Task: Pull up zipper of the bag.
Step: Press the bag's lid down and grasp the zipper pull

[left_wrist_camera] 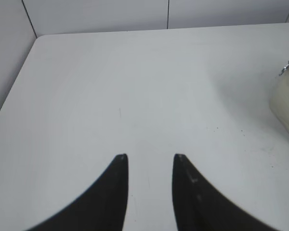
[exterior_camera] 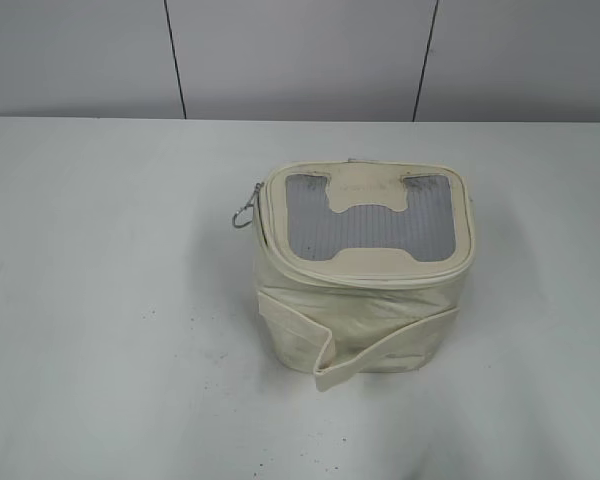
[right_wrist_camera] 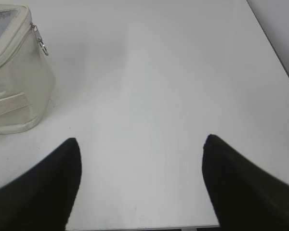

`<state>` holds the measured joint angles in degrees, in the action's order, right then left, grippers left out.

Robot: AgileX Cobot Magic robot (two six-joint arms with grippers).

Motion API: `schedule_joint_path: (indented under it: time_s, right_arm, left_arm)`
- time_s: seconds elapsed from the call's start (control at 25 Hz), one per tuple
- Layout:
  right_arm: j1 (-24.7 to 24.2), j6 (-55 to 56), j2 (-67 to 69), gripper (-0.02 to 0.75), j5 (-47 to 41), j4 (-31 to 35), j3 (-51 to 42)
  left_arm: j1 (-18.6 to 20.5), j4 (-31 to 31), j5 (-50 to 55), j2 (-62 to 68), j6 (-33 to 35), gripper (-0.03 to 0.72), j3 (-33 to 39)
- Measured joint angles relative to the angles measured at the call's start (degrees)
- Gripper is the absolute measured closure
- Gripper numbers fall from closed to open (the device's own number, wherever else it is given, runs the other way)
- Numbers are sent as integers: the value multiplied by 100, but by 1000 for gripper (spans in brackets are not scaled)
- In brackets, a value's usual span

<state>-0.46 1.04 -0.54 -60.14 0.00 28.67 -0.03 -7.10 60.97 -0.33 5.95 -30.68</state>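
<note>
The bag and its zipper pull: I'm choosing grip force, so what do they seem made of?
The bag looks like soft cream leatherette: faint sheen, creased walls. Its lid window looks like grey ribbed plastic. The zipper pull looks like silvery metal: thin glinting ring.

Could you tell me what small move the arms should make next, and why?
Probably bring the left gripper toward the ring pull at the bag's left corner. Both grippers, the right gripper too, are open over bare table, touching nothing.
</note>
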Motion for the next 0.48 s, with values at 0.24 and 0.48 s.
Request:
schedule_joint_path:
  time_s: [0.24, 0.48]
  right_arm:
    - [0, 0, 0, 153, 0, 62, 0]
    - [0, 0, 0, 153, 0, 62, 0]
  left_arm:
    - [0, 0, 0, 0, 0, 445, 0]
    - [0, 0, 0, 0, 0, 445, 0]
